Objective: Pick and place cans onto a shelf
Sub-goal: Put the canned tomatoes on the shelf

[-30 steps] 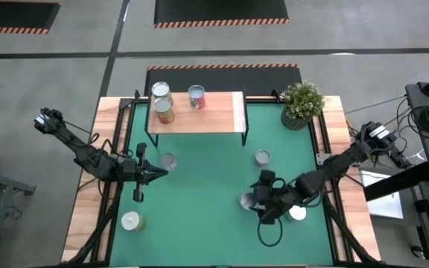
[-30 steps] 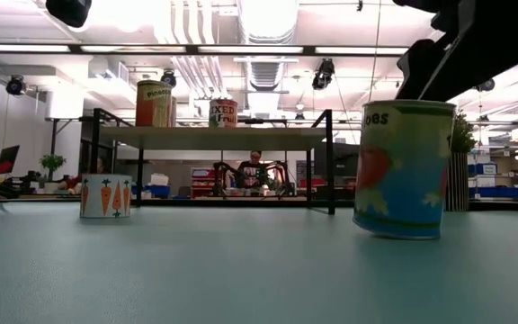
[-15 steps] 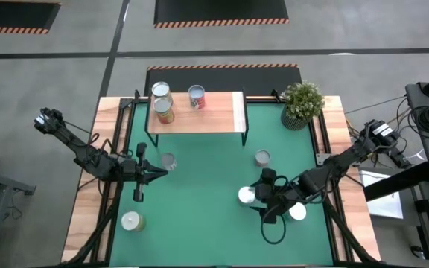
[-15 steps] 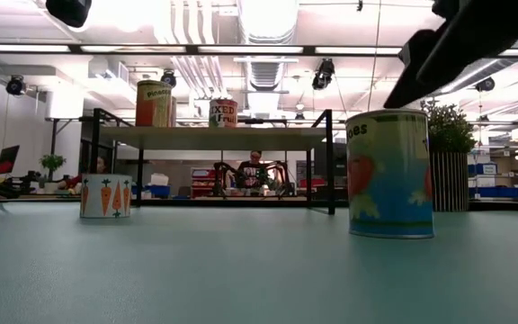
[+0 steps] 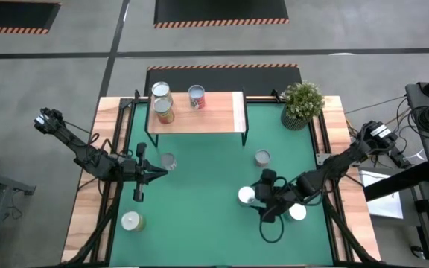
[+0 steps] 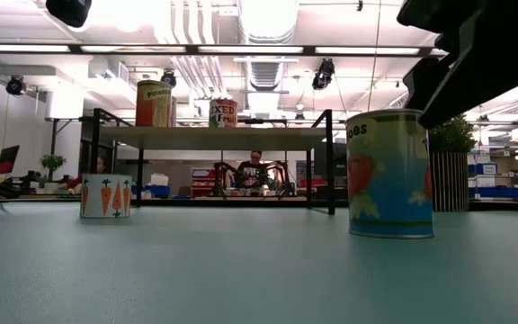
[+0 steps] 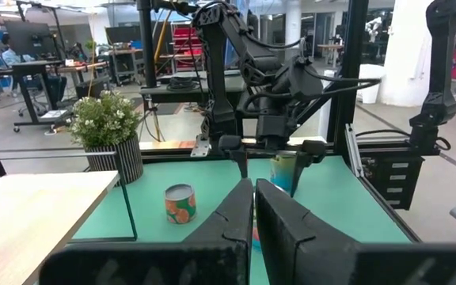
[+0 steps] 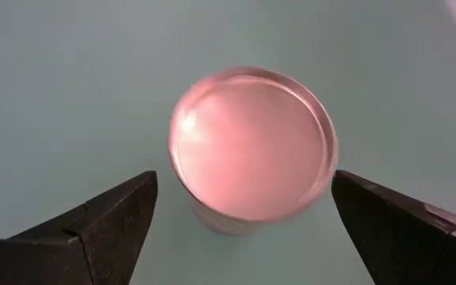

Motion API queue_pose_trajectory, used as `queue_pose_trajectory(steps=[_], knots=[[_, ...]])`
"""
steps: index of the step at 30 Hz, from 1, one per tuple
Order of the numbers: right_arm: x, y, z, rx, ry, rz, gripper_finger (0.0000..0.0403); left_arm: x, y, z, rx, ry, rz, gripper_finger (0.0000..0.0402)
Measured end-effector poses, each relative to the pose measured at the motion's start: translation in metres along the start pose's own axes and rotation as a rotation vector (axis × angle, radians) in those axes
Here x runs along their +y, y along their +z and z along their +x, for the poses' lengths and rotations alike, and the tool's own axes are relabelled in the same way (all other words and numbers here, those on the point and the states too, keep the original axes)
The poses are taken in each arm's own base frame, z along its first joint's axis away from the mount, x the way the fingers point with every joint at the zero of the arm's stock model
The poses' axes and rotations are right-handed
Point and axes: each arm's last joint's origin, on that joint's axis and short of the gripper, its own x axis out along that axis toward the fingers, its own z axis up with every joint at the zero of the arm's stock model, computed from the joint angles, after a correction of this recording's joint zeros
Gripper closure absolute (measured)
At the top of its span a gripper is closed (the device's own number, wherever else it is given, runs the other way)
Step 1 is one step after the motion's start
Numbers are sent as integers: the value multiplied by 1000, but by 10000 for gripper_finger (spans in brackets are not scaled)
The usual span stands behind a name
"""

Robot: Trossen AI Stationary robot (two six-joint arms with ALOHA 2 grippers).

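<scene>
A can with a teal and red label (image 6: 389, 175) stands upright on the green mat, right of centre (image 5: 246, 195). My right gripper (image 5: 263, 197) hovers open just to its right, slanting down. In the right wrist view the can's round top (image 8: 252, 142) lies ahead of my right gripper (image 8: 244, 180), one finger on either side and clear of it. My left gripper (image 5: 159, 173) waits level and shut at the table's left, beside a small can (image 5: 168, 161). The wooden shelf (image 5: 222, 115) at the far edge carries three cans (image 5: 161, 91), (image 5: 164, 112), (image 5: 196, 95).
Other cans stand on the mat (image 5: 262, 157), (image 5: 298, 213), (image 5: 131, 221). The one with carrots on its label (image 6: 105, 195) shows at the left of the low view. A potted plant (image 5: 302, 103) stands at the far right corner. The shelf's right half is bare board.
The teal can stood tilted under my right gripper a second ago. It now stands upright on the mat, its top uncovered. My right gripper has drawn back a little toward the table's right edge, still open. My left arm has kept still.
</scene>
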Motion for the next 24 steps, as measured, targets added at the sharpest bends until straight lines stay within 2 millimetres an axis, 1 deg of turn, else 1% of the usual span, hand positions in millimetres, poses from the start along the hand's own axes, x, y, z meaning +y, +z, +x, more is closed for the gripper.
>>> queue_pose_trajectory(steps=[3, 5, 12, 15, 21, 24], knots=[[0, 0, 2, -38, 17, -1, 36, 0, 0, 0, 0, 0, 0, 402], [0, 1, 3, -43, 17, 3, 43, 0, 0, 0, -1, 0, -1, 402], [-4, 2, 4, -44, 7, 13, 104, 0, 0, 0, -3, 0, -3, 402], [-5, 2, 5, -45, 4, 12, 121, 0, 0, 0, -3, 1, -4, 402], [-4, 4, 5, -62, 11, 9, 137, 0, 0, 0, -3, 1, -4, 402], [-4, 9, 3, -74, 15, 6, 139, 0, 1, 0, -9, 1, -7, 402]])
